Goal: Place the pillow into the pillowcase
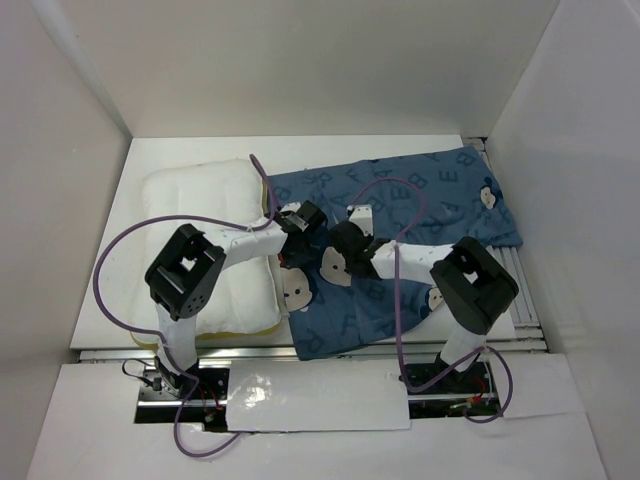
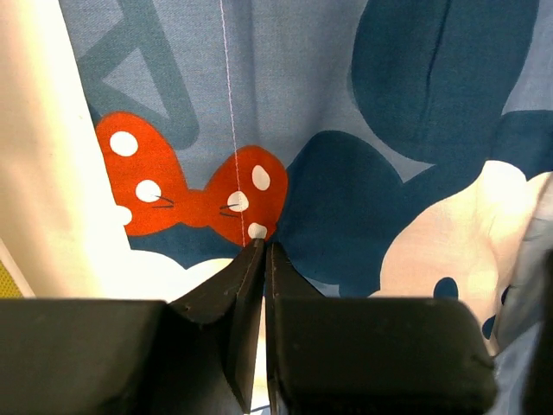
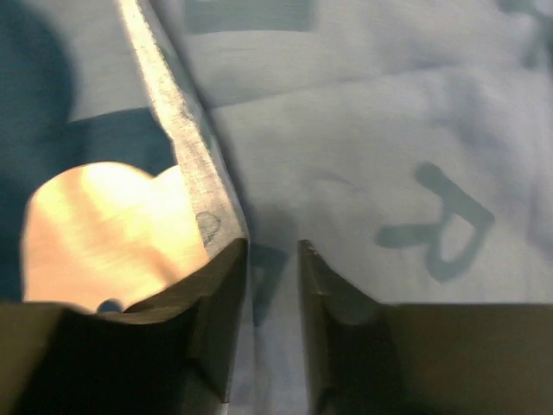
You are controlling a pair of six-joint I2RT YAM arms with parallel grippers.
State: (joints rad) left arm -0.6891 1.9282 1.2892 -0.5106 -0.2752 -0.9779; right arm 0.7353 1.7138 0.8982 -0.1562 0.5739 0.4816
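Observation:
The white pillow point(image 1: 205, 235) lies at the left of the table, partly under my left arm. The blue pillowcase point(image 1: 420, 205) lies spread to its right, its left edge against the pillow. My left gripper point(image 1: 293, 252) is down on that edge. In the left wrist view its jaws point(image 2: 263, 245) are closed on the pillowcase point(image 2: 415, 104) by a red bow point(image 2: 186, 186). My right gripper point(image 1: 336, 262) is just right of the left one. In the right wrist view its jaws point(image 3: 272, 251) stand narrowly apart, closing over the pillowcase point(image 3: 380, 130) beside a folded hem point(image 3: 186, 164).
White walls enclose the table on three sides. A metal rail point(image 1: 310, 350) runs along the near edge before the arm bases. Purple cables point(image 1: 400, 300) loop over the cloth and round the left arm. A strip of pale yellow trim point(image 2: 7, 281) shows at the pillow's side.

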